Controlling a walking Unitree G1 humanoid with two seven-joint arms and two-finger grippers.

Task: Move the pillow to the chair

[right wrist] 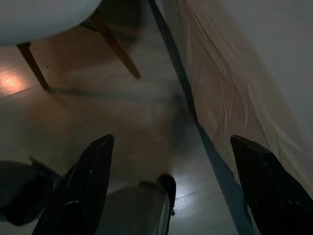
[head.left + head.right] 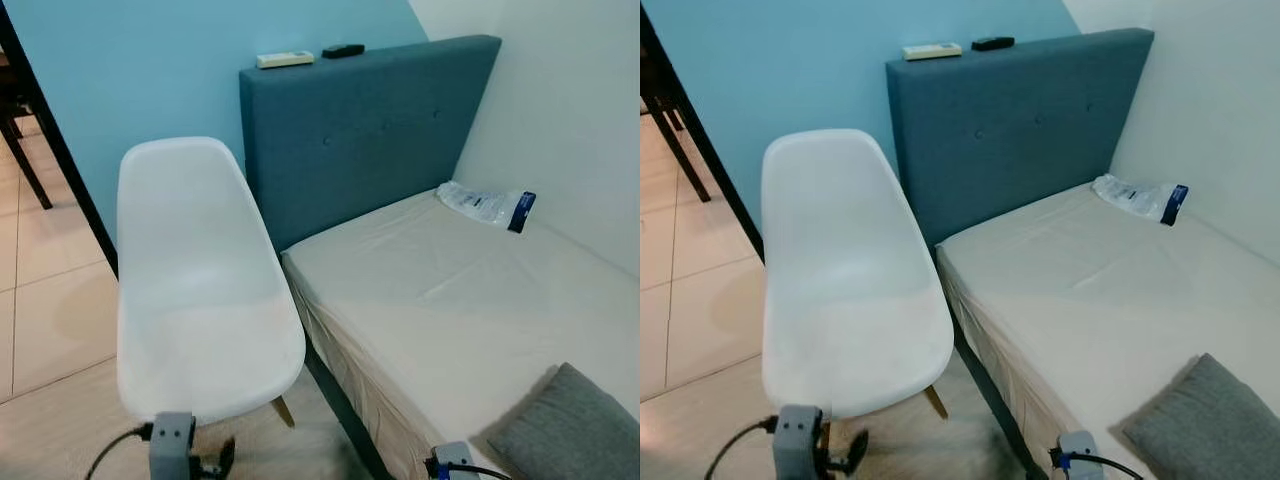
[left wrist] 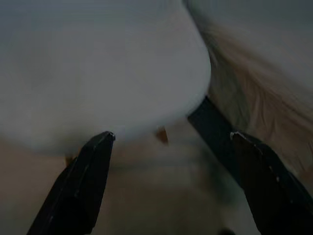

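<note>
Left gripper (image 3: 171, 139) low by the front edge of the white moulded plastic chair (image 2: 200, 290), long black fingers (image 3: 80, 186) spread wide, nothing between them, seat top just ahead. Right gripper (image 1: 171, 142) well above the pale wooden floor (image 1: 127, 127) beside the bed, fingers (image 1: 266, 183) likewise splayed apart and holding nothing, slanted wooden chair legs (image 1: 115, 46) and the wrinkled cream sheet hanging off the mattress side (image 1: 230, 83) ahead. Up top, both wrists peeking in at the bottom of the head views. Grey fabric pillow (image 2: 1210, 425) lying on the cream-sheeted bed (image 2: 450, 300) at its near right corner, well apart from the chair. Chair standing just beside the bed's left edge, seat bare. Teal upholstered headboard (image 2: 370, 130) behind, a cream remote (image 2: 284, 59) and a black remote (image 2: 343, 50) resting on its top edge. Clear plastic packet with a dark label (image 2: 490, 206) at the head end of the mattress, near the wall.
</note>
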